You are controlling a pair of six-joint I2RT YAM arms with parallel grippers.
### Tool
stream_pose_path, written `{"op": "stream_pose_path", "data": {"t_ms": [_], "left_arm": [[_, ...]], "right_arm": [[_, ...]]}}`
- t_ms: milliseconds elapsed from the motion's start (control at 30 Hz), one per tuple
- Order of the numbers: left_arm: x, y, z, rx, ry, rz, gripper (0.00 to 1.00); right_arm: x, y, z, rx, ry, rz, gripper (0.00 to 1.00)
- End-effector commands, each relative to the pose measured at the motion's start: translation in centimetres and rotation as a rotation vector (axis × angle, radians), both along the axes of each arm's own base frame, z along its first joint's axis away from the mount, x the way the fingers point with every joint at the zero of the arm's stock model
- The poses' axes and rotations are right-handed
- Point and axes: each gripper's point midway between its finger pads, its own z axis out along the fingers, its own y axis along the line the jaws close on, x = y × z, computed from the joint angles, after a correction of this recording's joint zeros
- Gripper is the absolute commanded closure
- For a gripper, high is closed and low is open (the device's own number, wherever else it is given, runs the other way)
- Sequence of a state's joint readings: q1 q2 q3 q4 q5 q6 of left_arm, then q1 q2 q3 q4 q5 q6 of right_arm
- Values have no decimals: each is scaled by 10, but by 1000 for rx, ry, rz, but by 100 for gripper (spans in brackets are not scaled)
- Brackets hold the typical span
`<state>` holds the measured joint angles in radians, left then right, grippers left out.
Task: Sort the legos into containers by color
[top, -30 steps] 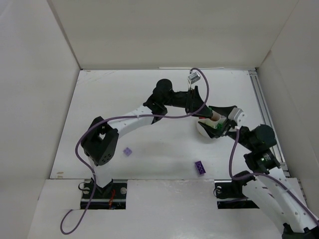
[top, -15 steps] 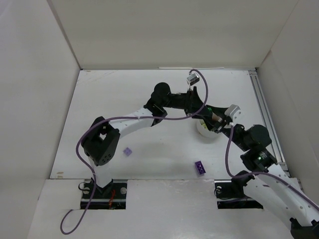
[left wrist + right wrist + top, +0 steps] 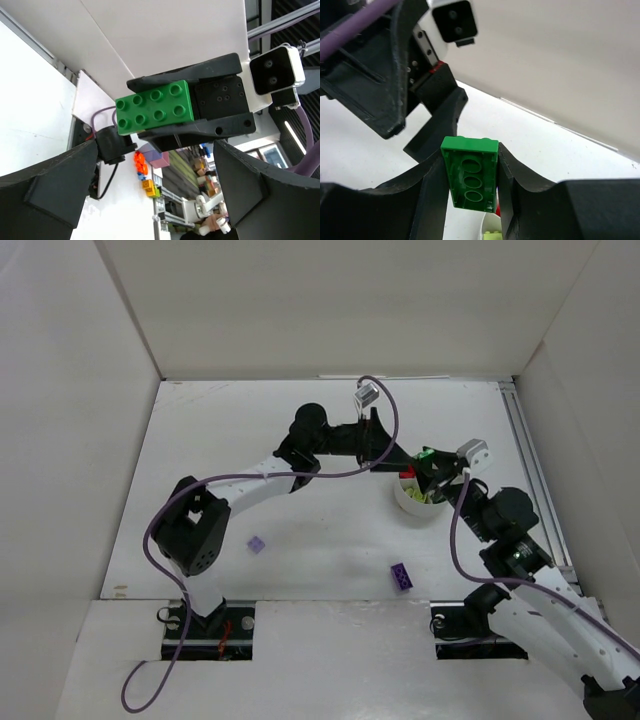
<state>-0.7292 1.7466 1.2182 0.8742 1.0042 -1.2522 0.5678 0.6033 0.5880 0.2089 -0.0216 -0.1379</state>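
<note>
White walled desk [image 3: 220, 430]. Right tool [image 3: 470, 200] pinches a green lego [image 3: 471, 167], left tool [image 3: 155, 195] spread. I'd centre over the dish [image 3: 404, 504] before dropping.

White table [image 3: 220, 440] enclosed by white panel walls [image 3: 340, 300], metal rail [image 3: 527, 455] mounted along right edge

glossy green plastic brick [image 3: 470, 172], matt black fingers [image 3: 436, 200], seemingly smooth white table [image 3: 250, 440].
</note>
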Motion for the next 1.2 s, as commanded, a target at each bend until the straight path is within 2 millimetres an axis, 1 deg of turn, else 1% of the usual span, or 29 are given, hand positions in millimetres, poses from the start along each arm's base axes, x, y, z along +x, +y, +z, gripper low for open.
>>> {"op": "stream_pose_path", "data": {"t_ms": [0,33,67,100,167,200,233,267,300,333,367,400,433,467,500,533,567,600,633,667,700,733,800,867,900,933,1000,1133,1167], "left_arm": [[-3,15,30,-63,-125,32,0],[-2,14,24,-40,-119,35,0],[5,16,23,-31,-125,56,0],[19,18,17,-6,-116,104,0],[35,24,-5,77,-104,169,0],[49,36,-10,109,-103,231,0],[63,44,-32,206,-46,317,0],[73,54,-45,276,-37,383,0],[82,67,-43,334,-126,463,0],[112,88,-54,450,-141,671,0],[116,100,-58,527,-152,755,0],[114,118,-72,619,-139,810,0],[110,131,-56,607,-173,865,0],[112,142,-54,619,-191,921,0],[109,151,-62,635,-190,948,0],[105,160,-46,600,-213,989,0],[107,171,-46,608,-215,1039,0],[103,177,-42,595,-223,1057,0],[104,179,-47,606,-219,1065,0],[101,181,-39,587,-228,1071,0],[102,183,-43,599,-225,1083,0],[101,184,-45,608,-221,1080,0],[100,187,-45,615,-220,1091,0],[98,188,-51,632,-212,1086,0],[100,190,-51,636,-213,1097,0],[99,190,-53,640,-200,1096,0],[98,191,-57,649,-196,1093,0],[96,191,-64,660,-171,1091,0],[96,191,-64,660,-171,1091,0]], "right_arm": [[7,-15,14,76,7,-90,91],[7,-17,17,79,7,-100,91],[11,-17,8,79,47,-113,91],[14,-26,8,83,57,-163,91],[22,-33,-12,83,140,-231,89],[27,-36,-23,72,177,-262,89],[31,-47,-33,57,220,-321,89],[35,-52,-37,76,238,-347,89],[36,-55,-49,88,295,-367,89],[38,-63,-53,103,313,-400,89],[39,-70,-62,108,336,-425,89],[41,-86,-72,125,352,-480,89],[40,-93,-74,159,357,-493,88],[41,-95,-81,165,376,-492,87],[42,-110,-93,176,395,-535,87],[43,-114,-98,174,405,-541,87],[45,-117,-102,179,421,-547,87],[50,-118,-106,175,423,-527,87],[50,-117,-110,176,426,-510,87],[54,-116,-113,174,434,-500,86],[55,-113,-119,170,444,-478,86],[57,-116,-125,169,454,-491,85],[61,-112,-130,178,461,-463,83],[65,-109,-127,186,439,-447,81],[65,-108,-134,172,448,-440,79],[66,-106,-130,176,437,-425,78],[67,-104,-147,153,472,-421,76],[70,-105,-153,160,457,-418,76],[71,-103,-149,165,443,-403,75]]}}
